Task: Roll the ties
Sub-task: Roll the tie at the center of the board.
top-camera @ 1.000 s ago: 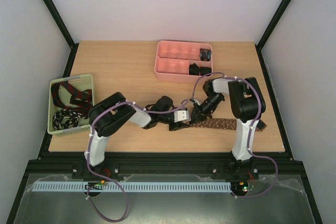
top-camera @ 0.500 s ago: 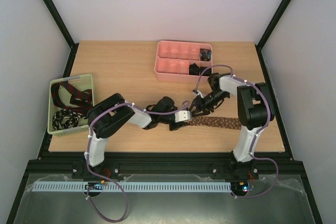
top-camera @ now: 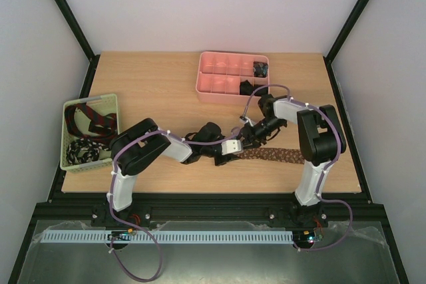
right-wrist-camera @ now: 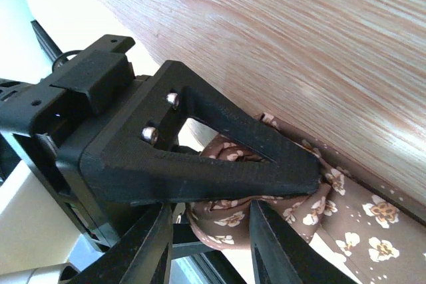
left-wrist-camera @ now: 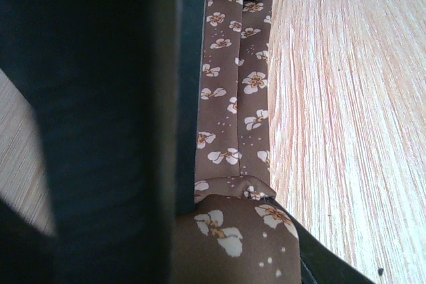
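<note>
1. Fingertips of both arms crowd 1 spot in the top view. The left gripper [top-camera: 237, 152] & right gripper [top-camera: 248, 142] hide the rolled end of the brown tie [top-camera: 276, 157] there. Only its flat tail shows, lying to the right near the table's [top-camera: 146, 91] front edge.
2. Left wrist view: 1 dark finger [left-wrist-camera: 113, 124] blocks approx half the frame, blurred. The 2nd is just a sliver at btm right. The roll is cut off by the btm edge.
3. Left jaws: clamped on the roll, which fills the gap btwn them.
4. Right wrist view: the right fingers [right-wrist-camera: 156, 244] are cut off at the btm. The roll sits btwn them w/ a gap beside the left-hand one, so those jaws are open.
5. Tie cloth: smooth brown, small pale flowers w/ orange centres, lengthwise fold down the flat part.
6. Left arm's finger, seen by the right wrist: matte black, wedge-shaped, triangular cut-out, 2 screws.
7. Pink tray [top-camera: 212, 89] at the far side, split into compartments. Black coils [top-camera: 259, 69] sit in its right-hand ones; exact count hard to tell.
8. Green basket [top-camera: 90, 100], slotted, at the left edge holds a red-striped tie [top-camera: 93, 119] & a black-and-white tie [top-camera: 83, 149], loose.
9. Table is pale wood w/ straight grain. Plain white walls on 3 sides, black frame posts.
</note>
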